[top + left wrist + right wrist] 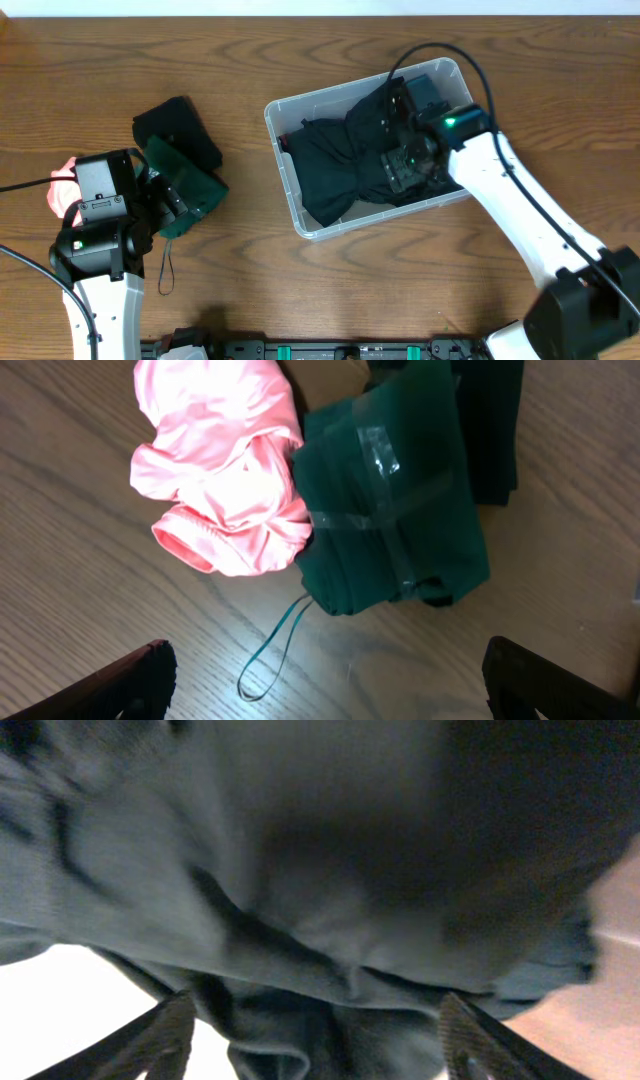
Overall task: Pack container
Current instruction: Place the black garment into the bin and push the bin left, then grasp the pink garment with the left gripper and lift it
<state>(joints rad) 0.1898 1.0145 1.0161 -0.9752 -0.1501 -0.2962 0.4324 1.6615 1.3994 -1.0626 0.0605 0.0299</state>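
The large clear rectangular plastic container [330,90] sits on the brown wooden table [300,290], and the right gripper [315,1005] is lowered inside it, near its right end. A crumpled black garment [335,165] fills most of the container and lies directly beneath and ahead of this gripper. In the right wrist view the dark fabric covers nearly everything. The two fingers [150,1040] stand wide apart at the bottom edges of that view, with folds of cloth ahead of them and nothing clamped — the jaws are open. Seen from above, the right arm hides the part of the garment under it.

The left gripper [325,650] hovers over the table, well to the left of the container, its fingers spread wide and empty. Just ahead of it lies a dark green folded cloth bundle bound with clear tape [395,510]. A thin teal cord loop [270,660] trails from the bundle back toward the gripper. Ahead and to the left, touching the bundle, is a bunched pink cloth [225,470]. Beyond the bundle lies a folded black cloth [490,420] — also touching it.
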